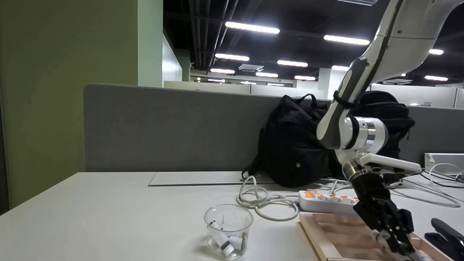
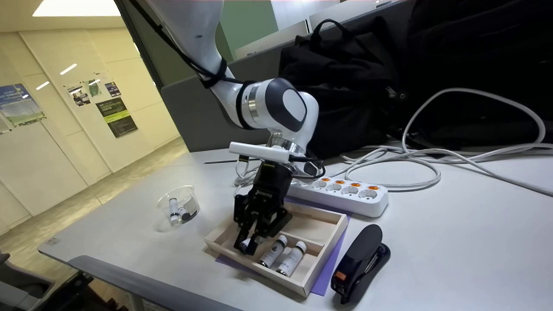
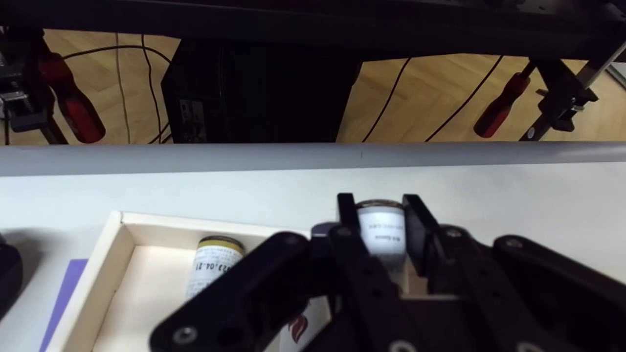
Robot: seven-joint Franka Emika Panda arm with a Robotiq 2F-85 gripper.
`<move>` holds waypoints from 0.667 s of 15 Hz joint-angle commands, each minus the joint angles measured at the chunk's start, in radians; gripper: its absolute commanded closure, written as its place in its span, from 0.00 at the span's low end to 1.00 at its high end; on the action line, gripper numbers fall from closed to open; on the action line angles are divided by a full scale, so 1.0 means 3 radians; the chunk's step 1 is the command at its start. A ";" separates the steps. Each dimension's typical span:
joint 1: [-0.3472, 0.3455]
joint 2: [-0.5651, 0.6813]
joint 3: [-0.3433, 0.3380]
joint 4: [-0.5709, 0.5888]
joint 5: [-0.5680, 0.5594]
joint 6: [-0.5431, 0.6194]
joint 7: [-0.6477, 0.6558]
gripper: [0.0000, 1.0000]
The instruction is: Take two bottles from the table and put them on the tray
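My gripper [image 2: 246, 249] is low over the tray's left end. It is shut on a white-labelled bottle [image 3: 384, 230], gripped between both fingertips in the wrist view. The pale wooden tray [image 2: 276, 277] also shows in an exterior view [image 1: 316, 237]. Two more bottles [image 2: 273, 252] [image 2: 292, 260] lie side by side in its front compartment; both show in the wrist view [image 3: 212, 266]. Further small bottles [image 1: 222, 239] lie inside a clear cup [image 1: 229, 220] on the pale table [image 1: 127, 217]. Whether the held bottle touches the tray floor cannot be told.
A white power strip [image 2: 341, 194] stands behind the tray. A black stapler [image 2: 360, 263] lies beside it. A purple sheet [image 2: 322, 283] lies under the tray. Loose cables [image 1: 266, 203] and black backpacks [image 1: 293, 145] stand at the back by the grey partition [image 1: 174, 130].
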 commanded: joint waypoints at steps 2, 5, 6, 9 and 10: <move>-0.0013 0.0124 0.0032 0.0219 -0.0056 -0.0116 0.0012 0.93; 0.0003 0.0161 0.0035 0.0252 -0.0072 -0.0088 0.0029 0.93; 0.0013 0.0166 0.0031 0.0256 -0.0082 -0.0074 0.0041 0.93; 0.0029 0.0175 0.0032 0.0263 -0.0098 -0.0069 0.0042 0.93; 0.0039 0.0169 0.0032 0.0255 -0.0108 -0.0064 0.0046 0.73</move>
